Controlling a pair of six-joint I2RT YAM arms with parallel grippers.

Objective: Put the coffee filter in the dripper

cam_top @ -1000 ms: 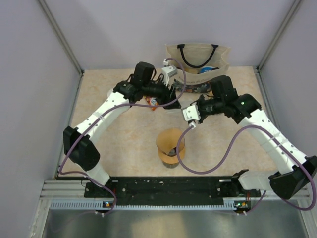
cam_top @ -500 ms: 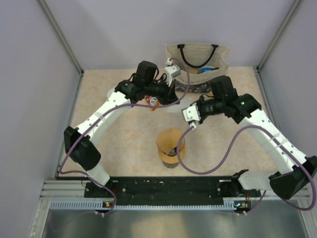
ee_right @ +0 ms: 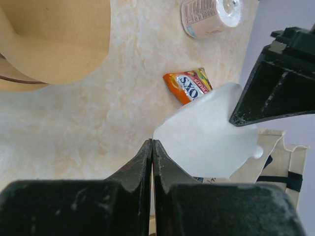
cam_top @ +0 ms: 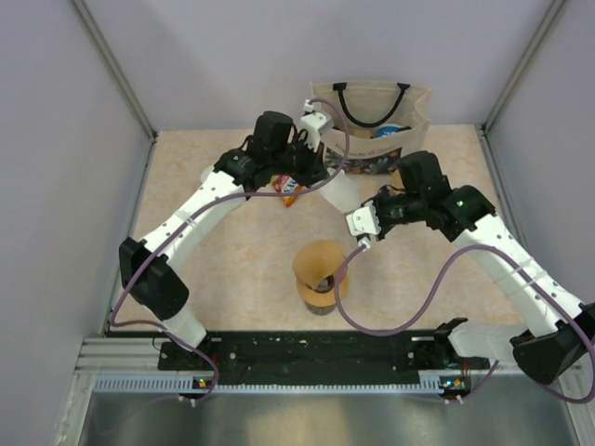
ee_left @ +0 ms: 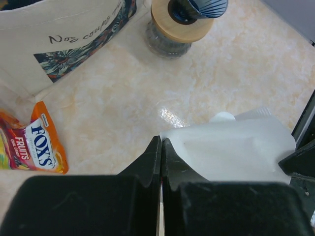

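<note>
Getting the coffee filter (cam_top: 339, 190) over the cup and opened up is what I'd focus on. As things sit, your left gripper (ee_left: 161, 140) is clamped tight on one corner of it and your right gripper (ee_right: 151, 141) is pinched closed on the opposite corner. That leaves the paper hanging flat in the air between the two arms, off the table (cam_top: 232, 251). The dripper (cam_top: 319, 267) stands on its jar (cam_top: 319, 305) nearer the arm bases, well apart from the filter, and I can't see any paper in it. Both pinches are right at the paper's edge, so go easy, since a hard tug apart could tear it or slip it out of one side. I can't tell whether either gripper has one layer or both, and if it's both the cone won't open. I'd carry it down over the dripper with both arms moving together and the pointed end lowest. Then seat the tip before you let go with either side. The candy packet (ee_left: 42, 142) and the tote bag (cam_top: 372, 111) are behind the filter, out of that path.
</note>
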